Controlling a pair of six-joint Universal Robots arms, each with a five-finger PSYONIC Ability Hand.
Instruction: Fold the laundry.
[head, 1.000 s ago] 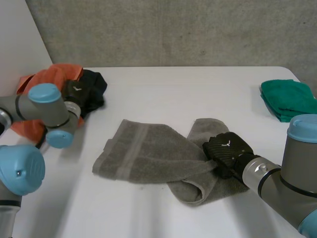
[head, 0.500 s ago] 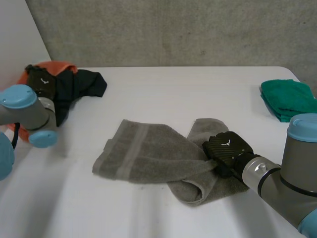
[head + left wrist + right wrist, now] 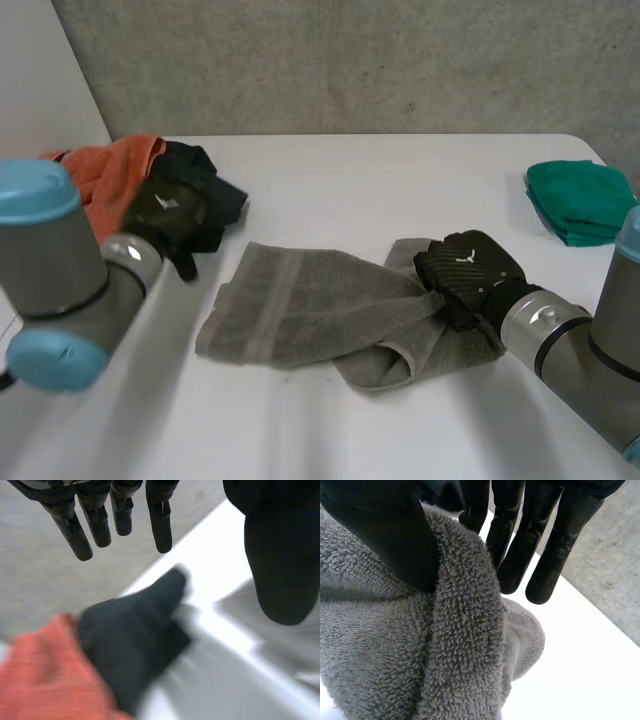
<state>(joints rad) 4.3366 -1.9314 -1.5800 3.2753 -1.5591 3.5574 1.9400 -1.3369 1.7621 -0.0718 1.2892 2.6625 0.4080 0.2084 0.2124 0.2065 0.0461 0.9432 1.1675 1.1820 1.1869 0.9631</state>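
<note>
The fingers (image 3: 512, 545) of your right hand (image 3: 465, 275) pinch a ridge of the grey towel (image 3: 300, 315), bunched mid-table (image 3: 400, 180), against the thumb (image 3: 385, 530), so lift gently and bring the left hand (image 3: 170, 215), fingers (image 3: 95, 515) straight and empty by the black garment (image 3: 200, 165), to the towel's flat other end.

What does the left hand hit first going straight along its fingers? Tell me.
Probably the black garment, which lies just ahead of the left hand and its straight fingers, with the orange cloth beside it. Depth is unclear; it might pass above.
</note>
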